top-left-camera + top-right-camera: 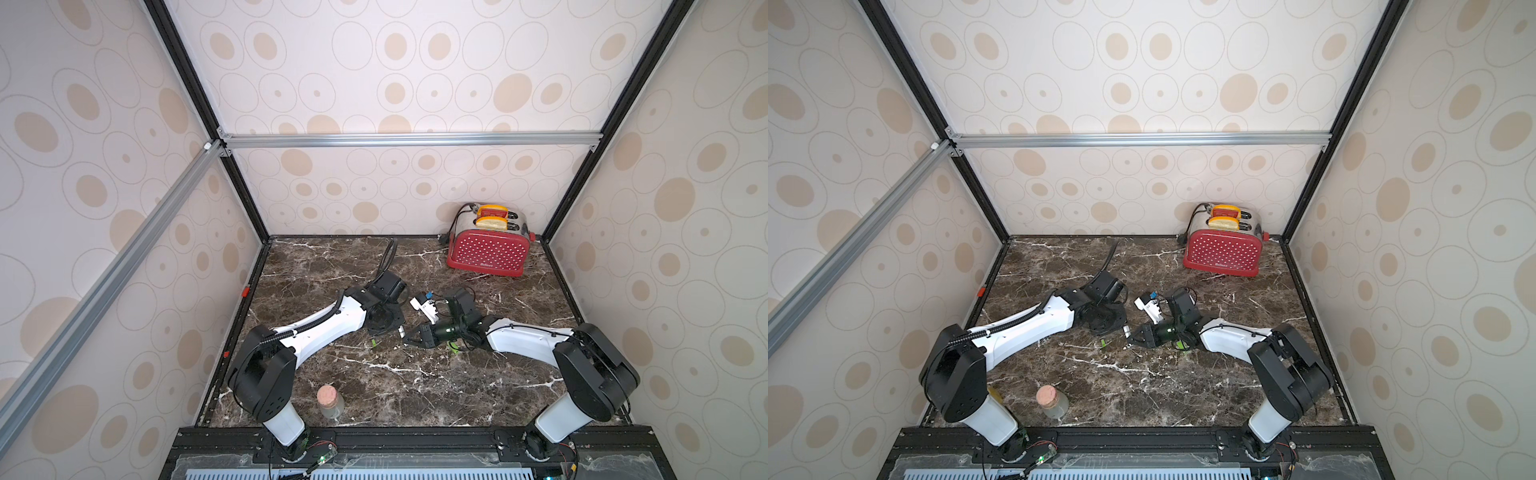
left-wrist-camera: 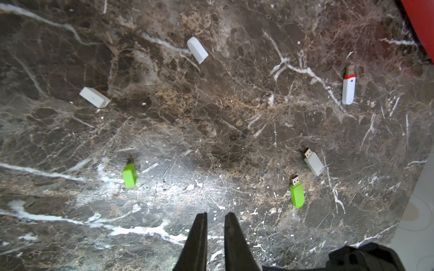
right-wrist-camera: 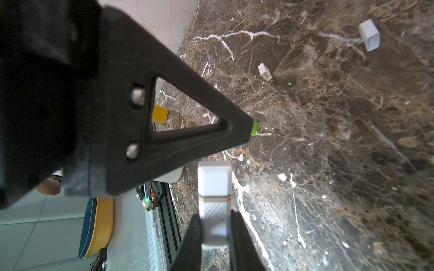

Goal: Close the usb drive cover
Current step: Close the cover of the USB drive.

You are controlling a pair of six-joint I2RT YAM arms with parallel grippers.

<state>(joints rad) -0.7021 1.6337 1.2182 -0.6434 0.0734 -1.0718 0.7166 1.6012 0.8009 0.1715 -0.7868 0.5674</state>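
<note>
Right gripper is clamped on the white usb drive by its body sides, above the middle of the tabletop, leaving the cover end projecting free for pressing. Cover sits on; a pale seam suggests incomplete seating. Left gripper, nearly closed and empty, stands close beside the cover, presumably as a pusher.

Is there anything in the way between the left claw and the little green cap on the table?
No, nothing that I can see. In the left wrist view, only bare marble table lies between the shut, empty left claw and the green cap. The two white caps lie farther off, not on that path.
</note>
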